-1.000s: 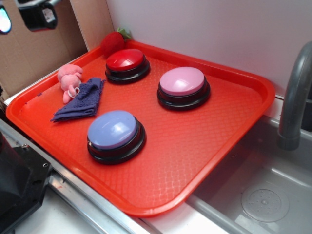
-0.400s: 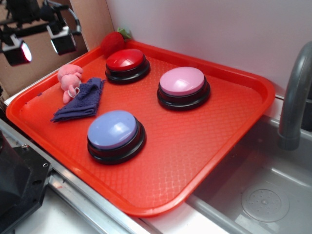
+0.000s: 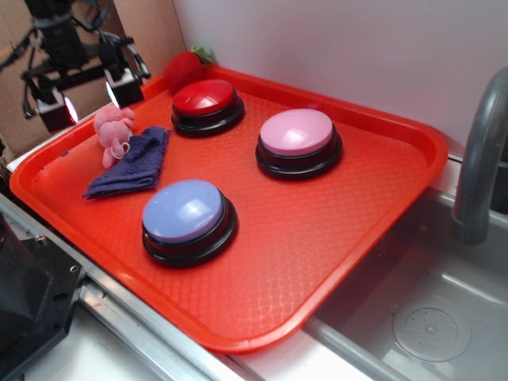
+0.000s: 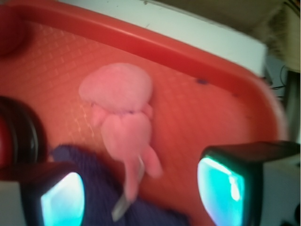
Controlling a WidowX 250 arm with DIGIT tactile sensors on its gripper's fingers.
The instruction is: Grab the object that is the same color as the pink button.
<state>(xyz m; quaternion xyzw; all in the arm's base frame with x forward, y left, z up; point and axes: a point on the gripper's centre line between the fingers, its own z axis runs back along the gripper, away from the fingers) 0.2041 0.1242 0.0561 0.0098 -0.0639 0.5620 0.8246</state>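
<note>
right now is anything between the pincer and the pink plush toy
Nothing. In the wrist view the open pincer hangs over the pink plush toy, with only bare orange tray and the purple cloth's edge beneath.

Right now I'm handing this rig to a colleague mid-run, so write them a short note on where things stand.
Hand: open, empty, hovering over the tray's back left corner, above the pink plush toy.
Pink plush toy: lies on the tray, touching the dark blue cloth. In the wrist view it sits between the open fingers.
Pink button: mid-tray, to the right, only the colour reference.
Done: approach and lining up.
Left: lower, close on the toy, lift.
</note>
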